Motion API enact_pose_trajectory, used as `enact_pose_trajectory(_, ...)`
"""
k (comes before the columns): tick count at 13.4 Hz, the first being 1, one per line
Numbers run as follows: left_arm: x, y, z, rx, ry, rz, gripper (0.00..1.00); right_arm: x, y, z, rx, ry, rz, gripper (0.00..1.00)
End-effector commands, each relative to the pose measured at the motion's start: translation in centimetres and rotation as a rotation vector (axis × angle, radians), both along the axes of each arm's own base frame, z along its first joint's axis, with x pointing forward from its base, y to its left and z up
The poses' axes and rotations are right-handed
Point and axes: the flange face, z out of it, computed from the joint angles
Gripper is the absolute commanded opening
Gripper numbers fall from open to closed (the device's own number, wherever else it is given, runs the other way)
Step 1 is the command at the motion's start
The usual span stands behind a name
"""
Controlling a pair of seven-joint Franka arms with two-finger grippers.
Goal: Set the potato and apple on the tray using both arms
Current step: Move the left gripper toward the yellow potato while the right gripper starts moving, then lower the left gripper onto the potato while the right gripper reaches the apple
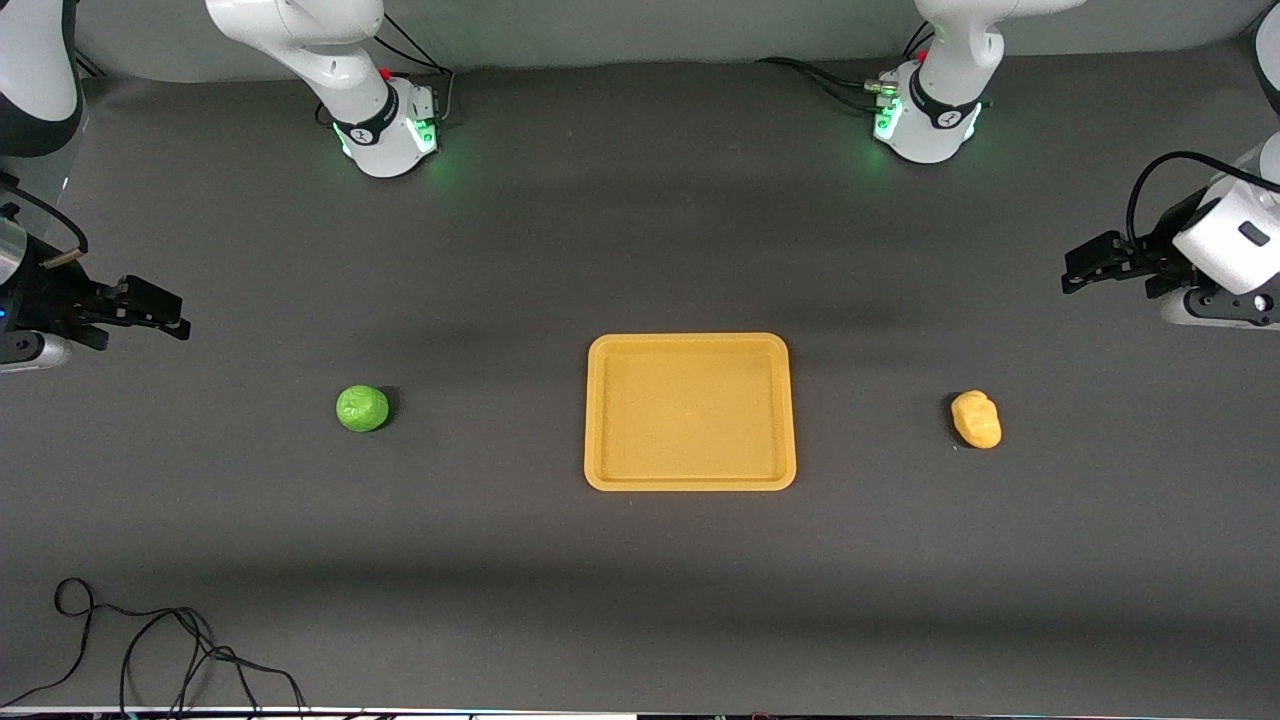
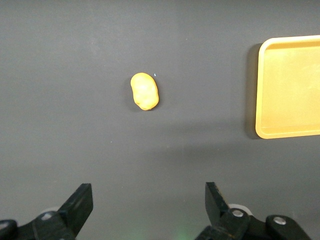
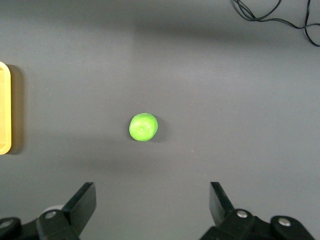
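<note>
The yellow-orange tray (image 1: pixel 690 480) lies flat and empty at the table's middle. The green apple (image 1: pixel 362 408) sits on the table toward the right arm's end, also in the right wrist view (image 3: pixel 143 127). The potato (image 1: pixel 976 419) lies toward the left arm's end, also in the left wrist view (image 2: pixel 144 91). My left gripper (image 1: pixel 1075 275) hangs open and empty in the air at the left arm's end of the table, short of the potato. My right gripper (image 1: pixel 175 318) hangs open and empty at the right arm's end of the table, short of the apple. The tray's edge shows in both wrist views (image 2: pixel 290 132) (image 3: pixel 4 110).
A loose black cable (image 1: pixel 160 650) lies on the table near the front camera at the right arm's end, also in the right wrist view (image 3: pixel 275 17). The arms' green-lit bases (image 1: pixel 390 130) (image 1: pixel 925 120) stand farthest from the front camera. The table is dark grey.
</note>
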Motion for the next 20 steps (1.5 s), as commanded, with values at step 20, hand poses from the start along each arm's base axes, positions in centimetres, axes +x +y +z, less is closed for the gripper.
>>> enact_pose_trajectory(20,7.7,1.4,-29.1,0.039,0.023,-0.020,1.00,2.7,2.8,-10.6,0.009,0.077,0.019,1.00)
